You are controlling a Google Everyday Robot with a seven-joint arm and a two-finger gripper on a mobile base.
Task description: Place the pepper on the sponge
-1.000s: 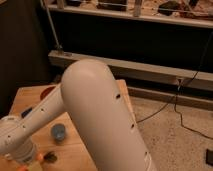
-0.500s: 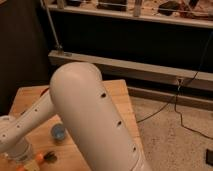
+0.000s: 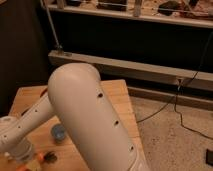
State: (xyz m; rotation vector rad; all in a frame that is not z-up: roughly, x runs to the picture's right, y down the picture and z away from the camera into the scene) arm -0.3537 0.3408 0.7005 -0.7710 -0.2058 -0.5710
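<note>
Orange pepper beside end effector, bottom-left

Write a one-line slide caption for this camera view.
White robot arm reaches over a wooden table, its gripper low at frame left beside the orange pepper, a light-blue cup nearby.

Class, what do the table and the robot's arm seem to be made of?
The table looks like matt wood: tan, plank-like top. The arm is likely plastic: smooth white shell, soft sheen. The hand is at bottom left, over the table.
</note>
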